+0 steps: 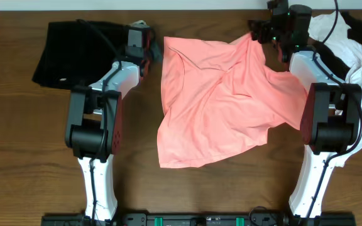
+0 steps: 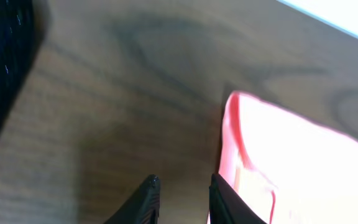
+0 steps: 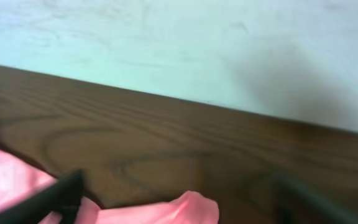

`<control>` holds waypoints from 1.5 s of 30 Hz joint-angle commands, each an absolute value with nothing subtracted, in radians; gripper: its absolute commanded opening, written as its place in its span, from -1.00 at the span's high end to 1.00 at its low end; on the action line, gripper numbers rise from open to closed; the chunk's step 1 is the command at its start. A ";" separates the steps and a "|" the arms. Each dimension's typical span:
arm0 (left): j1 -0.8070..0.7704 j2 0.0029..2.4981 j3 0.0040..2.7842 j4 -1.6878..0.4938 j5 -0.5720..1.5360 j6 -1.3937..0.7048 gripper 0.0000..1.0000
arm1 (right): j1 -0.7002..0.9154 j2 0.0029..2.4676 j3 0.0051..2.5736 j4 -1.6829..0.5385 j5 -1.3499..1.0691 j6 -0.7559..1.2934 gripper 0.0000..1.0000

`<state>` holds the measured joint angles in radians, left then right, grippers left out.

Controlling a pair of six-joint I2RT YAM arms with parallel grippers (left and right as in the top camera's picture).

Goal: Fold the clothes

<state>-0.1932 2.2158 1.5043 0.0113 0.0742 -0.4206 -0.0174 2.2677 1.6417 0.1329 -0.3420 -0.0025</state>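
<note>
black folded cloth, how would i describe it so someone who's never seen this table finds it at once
Seen from overhead, go to the far left corner of the wooden table, beyond the left arm. There lies the black folded cloth, a flat dark rectangle. Unlike the rumpled salmon-pink T-shirt in the middle and the white heap far right, it is neat and dark.

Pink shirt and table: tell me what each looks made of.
Pink shirt: soft, thin cloth, probably cotton jersey, matte; it lies in loose folds and creases with no sheen. Table: dark brown wood or wood-look laminate with a smooth finish; grain lines and swirls show, but the pictures cannot tell which.
</note>
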 commanded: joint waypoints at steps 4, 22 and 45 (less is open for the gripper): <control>-0.200 2.175 1.531 -0.073 0.180 -0.351 0.45 | -0.030 2.214 1.644 0.001 -0.349 0.060 -0.98; -0.356 2.040 1.531 -0.472 0.047 -0.066 0.44 | 0.051 2.037 1.641 -0.674 -0.336 0.060 -0.99; -0.457 2.041 1.509 -0.649 -0.072 -0.208 -0.07 | 0.039 2.037 1.641 -0.745 -0.318 0.093 -0.98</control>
